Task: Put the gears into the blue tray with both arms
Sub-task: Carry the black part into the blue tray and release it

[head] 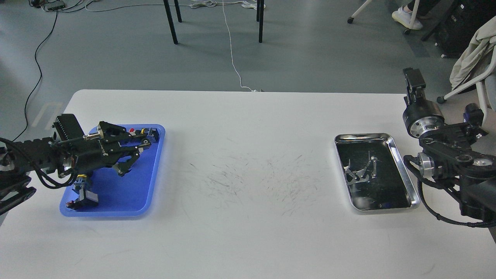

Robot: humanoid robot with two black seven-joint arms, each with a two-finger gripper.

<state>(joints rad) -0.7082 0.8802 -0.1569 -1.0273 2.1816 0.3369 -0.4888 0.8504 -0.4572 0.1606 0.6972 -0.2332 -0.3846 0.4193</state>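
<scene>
You see the white table (248, 162) with the blue tray (128, 190) at its left end. Well to the tray's right lies the silver tray (403, 170). Your left gripper (133, 155) hangs over the blue tray, fingers nearly closed, gripping nothing. Your right gripper (411, 83), far right of the blue tray, is empty, but too dark to judge how far it is open. The gears aren't visible; switches (149, 133) line the blue tray's far rim.

Both arms are black and jointed. The left arm (35, 159) carries looping black cables and a small silver pin. The right arm (449, 155) shows silver joint rings and a hanging black cable.
</scene>
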